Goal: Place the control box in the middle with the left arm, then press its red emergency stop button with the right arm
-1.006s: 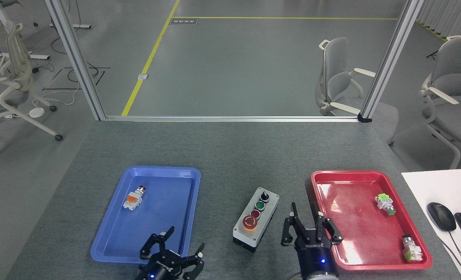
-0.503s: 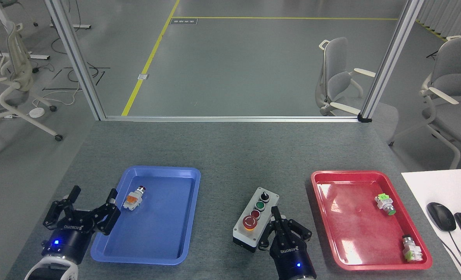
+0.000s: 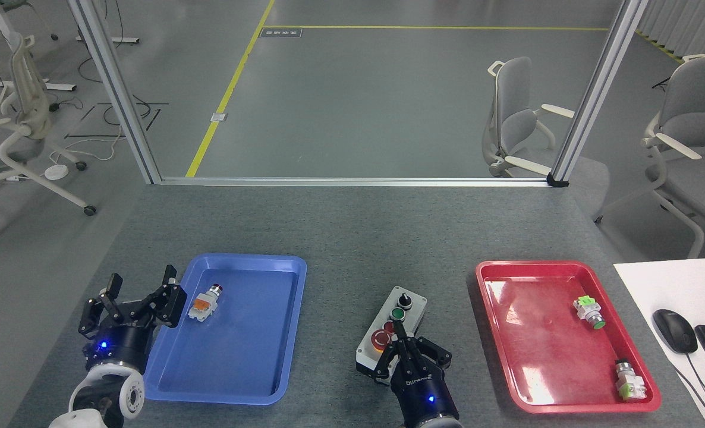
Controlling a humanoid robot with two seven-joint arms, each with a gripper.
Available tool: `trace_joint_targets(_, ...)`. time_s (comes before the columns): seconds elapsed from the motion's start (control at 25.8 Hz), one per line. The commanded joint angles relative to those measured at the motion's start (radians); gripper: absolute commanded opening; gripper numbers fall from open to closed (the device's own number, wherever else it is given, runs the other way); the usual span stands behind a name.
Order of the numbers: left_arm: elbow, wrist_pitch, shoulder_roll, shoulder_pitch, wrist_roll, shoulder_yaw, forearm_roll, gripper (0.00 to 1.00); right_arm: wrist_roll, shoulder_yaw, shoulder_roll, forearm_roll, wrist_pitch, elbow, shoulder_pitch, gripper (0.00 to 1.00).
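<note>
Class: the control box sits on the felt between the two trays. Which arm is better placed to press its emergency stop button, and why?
The right. The right gripper is shut at the red emergency stop button on the control box. The left gripper hangs open by the blue tray.

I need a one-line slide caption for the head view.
Right end effector, fingers together, over the control box beside its red emergency stop button; left end effector open.
</note>
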Motion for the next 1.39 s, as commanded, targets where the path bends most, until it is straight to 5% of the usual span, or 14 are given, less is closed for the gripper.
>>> trace_joint_targets(0.0, 0.0, 0.001, -0.038, -0.005, 0.007, 0.0, -0.002, 0.99, -0.008, 0.002, 0.006, 0.0, 0.003, 0.064, -0.03, 0.0)
trace_joint_targets(0.93, 0.007, -0.002, -0.069, 0.038, -0.003, -0.046, -0.015, 0.99, -0.049, 0.014, 0.009, -0.022, -0.008, 0.141, -0.023, 0.0)
trace_joint_targets(1.35, 0.037, 0.008, -0.122, 0.041, -0.001, -0.143, -0.028, 0.99, -0.032, -0.002, 0.006, -0.183, 0.003, -0.034, -0.055, 0.0)
